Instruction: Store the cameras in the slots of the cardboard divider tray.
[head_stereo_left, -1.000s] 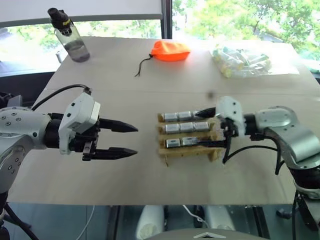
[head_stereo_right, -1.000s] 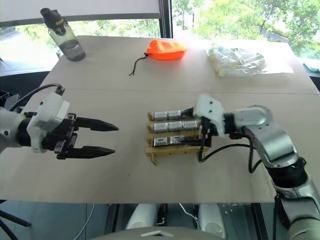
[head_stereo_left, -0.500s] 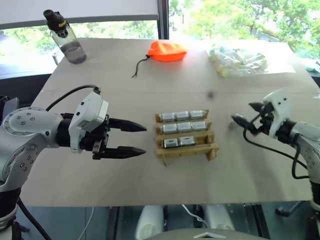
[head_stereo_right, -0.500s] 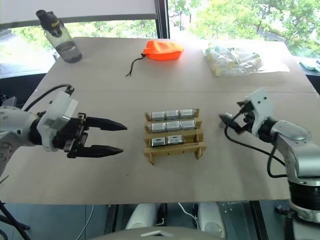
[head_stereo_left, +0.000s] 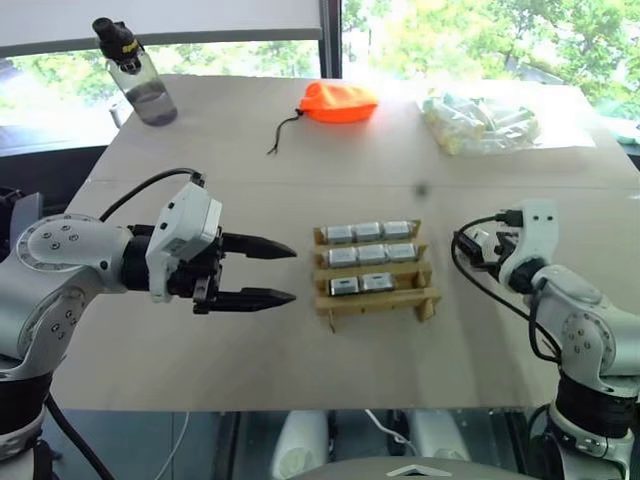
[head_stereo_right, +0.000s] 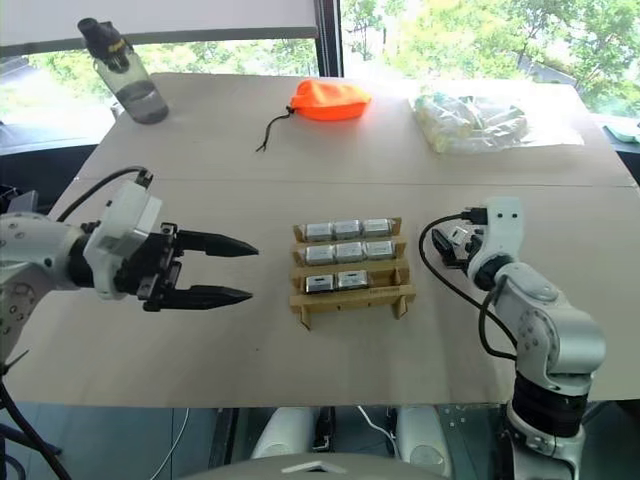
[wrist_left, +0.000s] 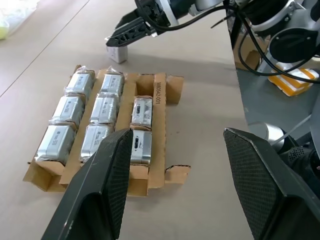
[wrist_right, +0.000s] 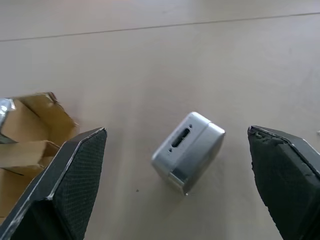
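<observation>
Since leaving the tray (head_stereo_left: 375, 270), right pincer (wrist_right: 180, 190) apparently lowered.

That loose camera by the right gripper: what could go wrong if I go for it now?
1. The loose camera lies on the table skewed between the open right gripper fingers; closing as they stand may twist it or push it away.
2. The one empty slot in the cardboard divider tray is at the near row's right end, beside a seated camera, so a tilted insert could catch the divider.
3. The left gripper hangs open beside the tray and could nudge it.
</observation>
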